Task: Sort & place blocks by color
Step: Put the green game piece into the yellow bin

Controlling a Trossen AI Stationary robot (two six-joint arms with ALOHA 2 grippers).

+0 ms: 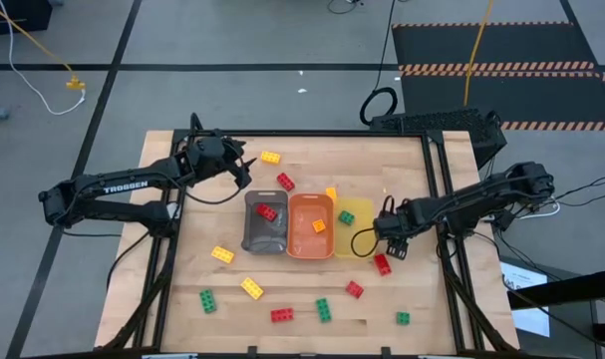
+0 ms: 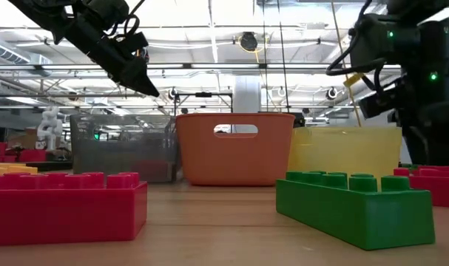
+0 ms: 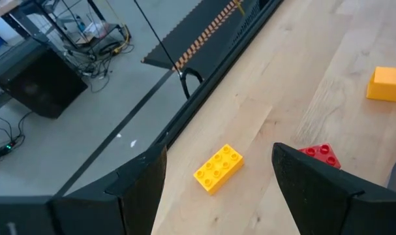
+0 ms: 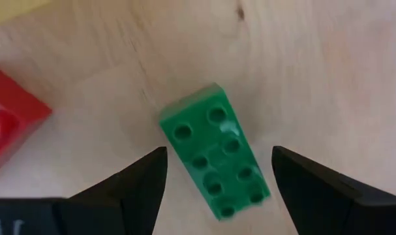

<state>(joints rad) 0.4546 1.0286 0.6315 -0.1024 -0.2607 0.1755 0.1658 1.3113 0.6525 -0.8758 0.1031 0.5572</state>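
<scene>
a green block [image 4: 216, 151] is lying flat on the wooden surface [image 1: 312, 289], just beside the yellow tray [image 1: 358, 236], with a red block [image 4: 8, 127] close by. the right end effector [image 4: 217, 176] is hanging right over that green block, fingers spread apart and empty. the left end effector [image 3: 217, 189] is hovering near the far edge above a yellow block [image 3: 218, 168], fingers apart too. other blocks are sitting scattered across the surface, a few in the trays. looks like the approach step: next it needs to be lowering squarely and closing across the block's sides.
</scene>
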